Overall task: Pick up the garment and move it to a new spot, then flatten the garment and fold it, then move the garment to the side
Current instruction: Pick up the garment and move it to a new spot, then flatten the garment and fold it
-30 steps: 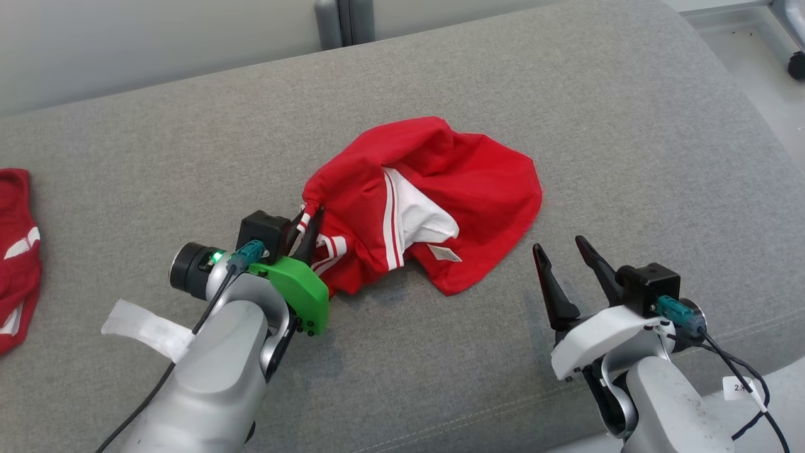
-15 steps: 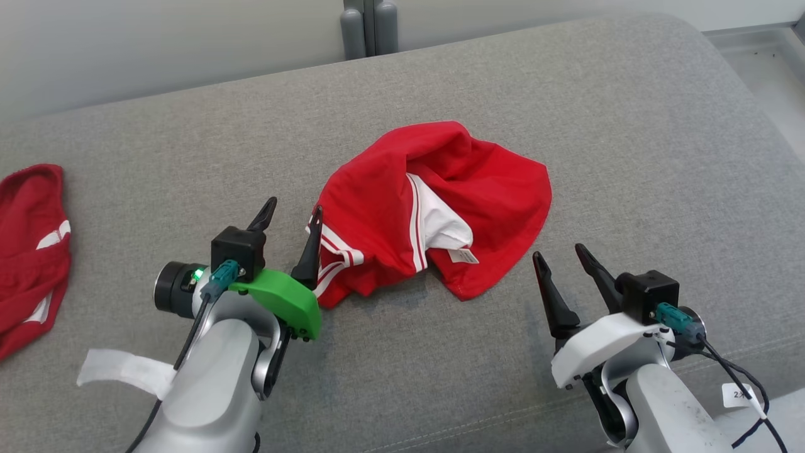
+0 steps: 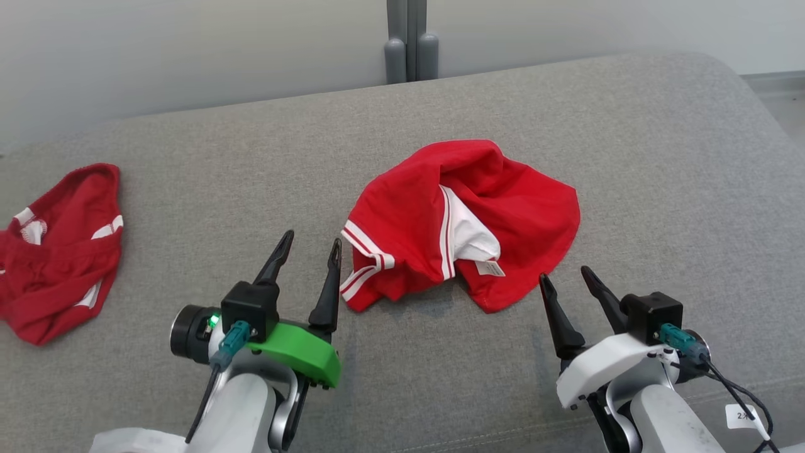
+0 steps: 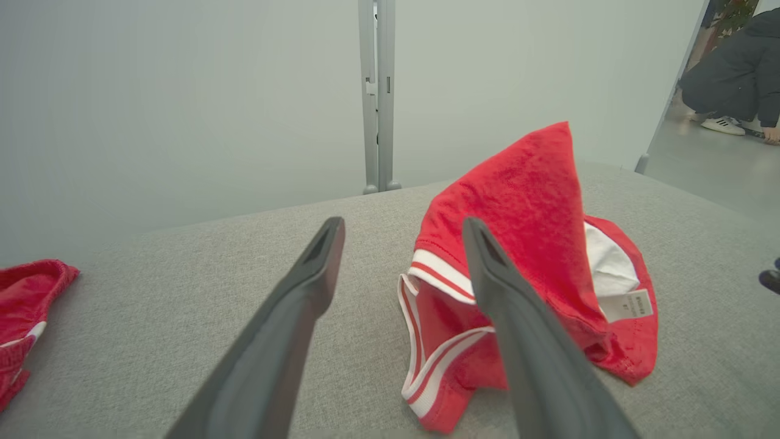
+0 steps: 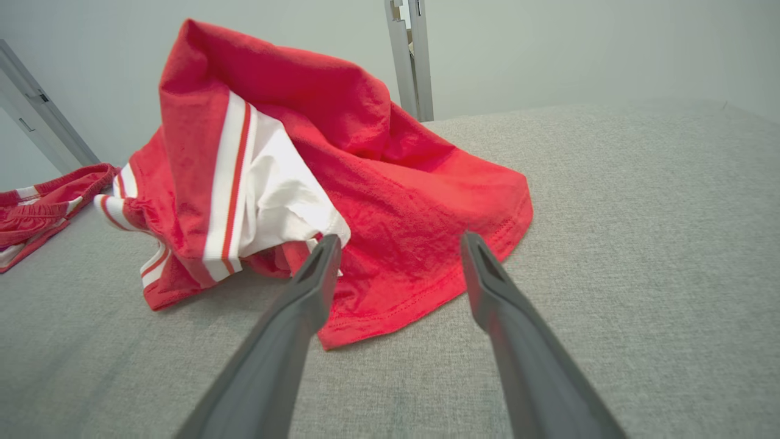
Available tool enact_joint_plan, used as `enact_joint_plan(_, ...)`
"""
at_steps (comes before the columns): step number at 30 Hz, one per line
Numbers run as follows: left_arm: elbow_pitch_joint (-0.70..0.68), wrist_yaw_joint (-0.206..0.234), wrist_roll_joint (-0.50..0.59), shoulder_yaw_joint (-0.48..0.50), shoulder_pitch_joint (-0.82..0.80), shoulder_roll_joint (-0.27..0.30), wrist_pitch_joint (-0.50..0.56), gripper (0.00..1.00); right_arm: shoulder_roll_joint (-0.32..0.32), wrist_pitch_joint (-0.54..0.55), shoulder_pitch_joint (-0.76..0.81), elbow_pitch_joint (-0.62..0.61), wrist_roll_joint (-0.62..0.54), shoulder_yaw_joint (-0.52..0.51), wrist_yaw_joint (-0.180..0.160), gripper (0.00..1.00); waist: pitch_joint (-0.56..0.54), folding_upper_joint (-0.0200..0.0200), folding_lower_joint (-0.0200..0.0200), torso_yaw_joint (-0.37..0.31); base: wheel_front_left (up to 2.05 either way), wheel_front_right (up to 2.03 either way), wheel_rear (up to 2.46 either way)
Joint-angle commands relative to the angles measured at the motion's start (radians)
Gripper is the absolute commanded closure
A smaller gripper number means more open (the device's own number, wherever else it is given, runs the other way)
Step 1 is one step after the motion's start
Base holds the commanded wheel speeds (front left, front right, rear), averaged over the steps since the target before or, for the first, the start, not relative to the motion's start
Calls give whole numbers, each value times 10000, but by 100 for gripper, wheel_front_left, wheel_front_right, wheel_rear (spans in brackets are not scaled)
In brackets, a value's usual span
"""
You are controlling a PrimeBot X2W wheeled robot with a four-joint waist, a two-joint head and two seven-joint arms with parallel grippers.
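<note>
The garment (image 3: 465, 220) is a crumpled red shirt with white stripes and a white inner panel, heaped in the middle of the grey couch cushion (image 3: 629, 145). My left gripper (image 3: 312, 246) stands open just left of its striped sleeve, fingers apart with nothing between them. In the left wrist view the garment (image 4: 524, 207) rises behind the right finger of the left gripper (image 4: 402, 235). My right gripper (image 3: 564, 278) is open at the garment's near right hem. The right wrist view shows the garment (image 5: 365, 171) just beyond the right gripper (image 5: 396, 244).
A second red garment (image 3: 60, 251) lies bunched at the cushion's left end. A pale wall with a grey post (image 3: 409, 41) runs behind the couch. A crouching person (image 4: 731, 73) shows far off in the left wrist view. Bare cushion extends to the right.
My left gripper opened, let go of the garment's striped sleeve edge and drew back toward me. The garment settled on the cushion. The head camera shifted, so the whole scene slid right.
</note>
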Motion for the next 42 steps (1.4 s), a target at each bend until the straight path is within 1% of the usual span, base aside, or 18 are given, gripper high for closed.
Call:
enact_joint_plan(1,-108,-29,112,20,252,-55,-39,0,-36,-14,114,-32,-38,25,1,0,-215,-1,0,226,0,0,0)
enact_joint_plan(5,-223,-67,170,40,509,-100,-39,0,-34,57,170,-108,-53,69,1,0,-262,-1,0,295,0,0,0)
enact_joint_plan(10,116,-338,164,-182,522,-147,-39,0,-34,135,181,-233,-95,98,1,0,-248,-1,0,265,0,0,0)
enact_joint_plan(14,673,-548,123,-470,182,-181,-41,0,-36,169,107,-318,-78,205,1,0,-158,-1,0,30,0,0,0)
enact_joint_plan(20,1572,-726,-75,-778,-322,-201,-41,0,-33,168,32,-381,-118,132,1,0,-9,-1,0,-426,0,0,0)
enact_joint_plan(28,2746,-769,-382,-1162,-926,-199,-41,0,-31,98,-96,-389,-41,167,1,0,188,-1,0,-805,0,0,0)
enact_joint_plan(33,2976,-761,-525,-1294,-1188,-201,-41,0,-33,75,-158,-344,-27,147,1,0,281,-1,0,-943,0,0,0)
enact_joint_plan(34,2966,-734,-529,-1314,-1223,-201,-41,18,-33,63,-167,-333,-34,132,1,0,290,-1,0,-962,0,0,0)
enact_joint_plan(35,2988,-749,-614,-1331,-1225,-200,-41,62,-33,59,-179,-320,-42,130,1,0,295,-1,0,-977,0,0,0)
enact_joint_plan(36,3062,-777,-694,-1360,-1233,-198,-40,75,-33,52,-189,-308,-45,133,1,0,297,-1,0,-992,0,0,0)
enact_joint_plan(37,3085,-773,-696,-1347,-1314,-199,-41,100,-33,46,-200,-296,-47,140,1,0,302,-1,0,-1005,0,0,0)
enact_joint_plan(42,2775,-635,-568,-1030,-1403,-199,-41,100,-33,3,-147,-270,-91,56,1,0,277,-1,0,-958,0,0,0)
